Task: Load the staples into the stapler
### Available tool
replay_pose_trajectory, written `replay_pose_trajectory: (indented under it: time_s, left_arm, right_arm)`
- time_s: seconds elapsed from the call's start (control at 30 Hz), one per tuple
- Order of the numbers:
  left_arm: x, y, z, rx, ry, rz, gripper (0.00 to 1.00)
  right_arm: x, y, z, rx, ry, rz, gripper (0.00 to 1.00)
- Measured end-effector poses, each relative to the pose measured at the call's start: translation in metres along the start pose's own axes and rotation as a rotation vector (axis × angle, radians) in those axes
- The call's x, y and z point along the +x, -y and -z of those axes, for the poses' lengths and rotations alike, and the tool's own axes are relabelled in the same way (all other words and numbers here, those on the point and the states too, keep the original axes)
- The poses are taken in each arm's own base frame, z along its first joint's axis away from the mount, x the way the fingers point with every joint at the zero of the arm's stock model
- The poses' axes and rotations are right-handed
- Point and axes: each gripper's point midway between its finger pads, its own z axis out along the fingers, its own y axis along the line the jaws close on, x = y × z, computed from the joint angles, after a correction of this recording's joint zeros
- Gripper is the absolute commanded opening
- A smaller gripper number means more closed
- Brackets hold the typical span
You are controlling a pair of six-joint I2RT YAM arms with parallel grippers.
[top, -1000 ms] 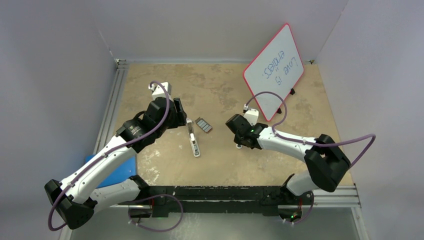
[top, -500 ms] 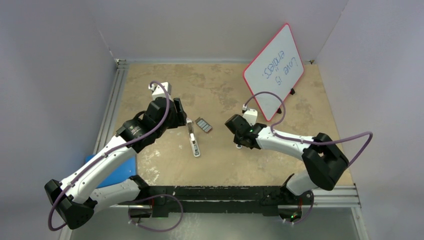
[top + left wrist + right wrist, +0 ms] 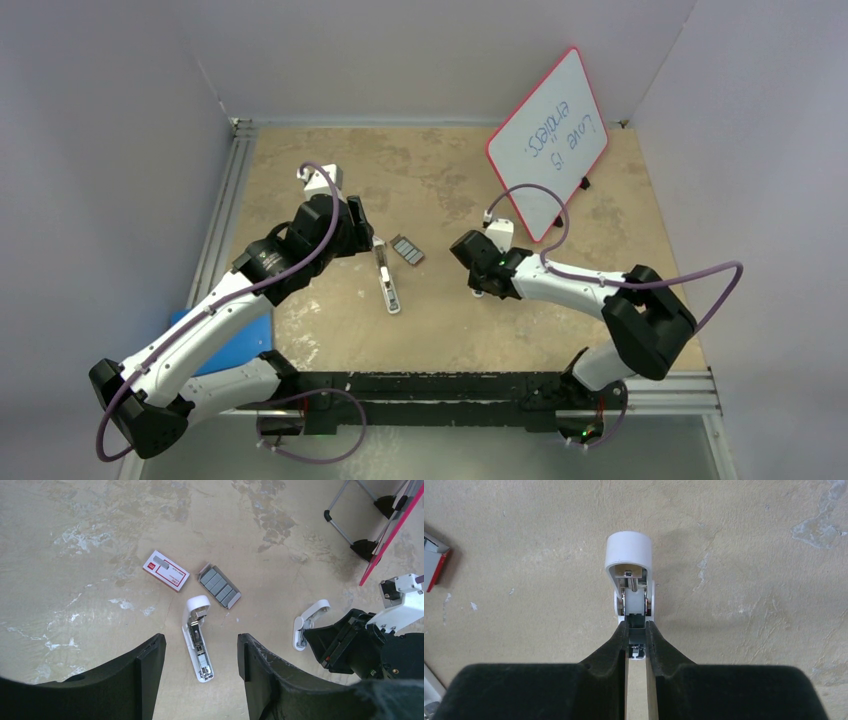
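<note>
White stapler (image 3: 199,630) lies under the spread left gripper (image 3: 200,642), staples (image 3: 219,586) just beyond.

The stapler (image 3: 198,640) is showing white with grey metal inside; the staples (image 3: 219,586) are showing grey, their sleeve (image 3: 166,570) red and white. The stubby piece (image 3: 629,555) is showing white against black right-gripper fingers (image 3: 606,652). The table (image 3: 440,320) is appearing beige, mottled paler. The whiteboard (image 3: 548,140) is carrying a red frame and blue handwriting.

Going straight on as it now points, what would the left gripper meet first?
Most likely the stapler, lying on the table, centred between the spread fingers of the left gripper in its wrist view; depth is hard to judge.
</note>
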Motion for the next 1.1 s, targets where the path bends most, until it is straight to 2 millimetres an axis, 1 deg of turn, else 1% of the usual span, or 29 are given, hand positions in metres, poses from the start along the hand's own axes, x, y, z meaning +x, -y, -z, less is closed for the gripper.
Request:
replay_pose_trajectory:
  time_s: [0.17, 0.43, 0.6, 0.77, 0.93, 1.1]
  left_arm:
    - [0.0, 0.0, 0.0, 0.0, 0.0, 0.0, 0.54]
    - [0.0, 0.0, 0.0, 0.0, 0.0, 0.0, 0.54]
    - [0.0, 0.0, 0.0, 0.0, 0.0, 0.0, 0.54]
    - [0.0, 0.0, 0.0, 0.0, 0.0, 0.0, 0.54]
    - [0.0, 0.0, 0.0, 0.0, 0.0, 0.0, 0.54]
    - [0.0, 0.0, 0.0, 0.0, 0.0, 0.0, 0.54]
  right_arm:
    - [0.004, 0.003, -0.003, -0.001, -0.003, 0.029, 0.14]
    - [0.003, 0.002, -0.004, -0.012, 0.006, 0.043, 0.14]
    - [-0.005, 0.002, 0.003, -0.019, 0.034, 0.026, 0.13]
    - [-0.014, -0.002, 0.01, -0.046, 0.059, -0.003, 0.12]
    - [-0.013, -0.004, 0.007, -0.047, 0.059, -0.017, 0.12]
    - [-0.009, -0.004, 0.002, -0.036, 0.048, -0.01, 0.12]
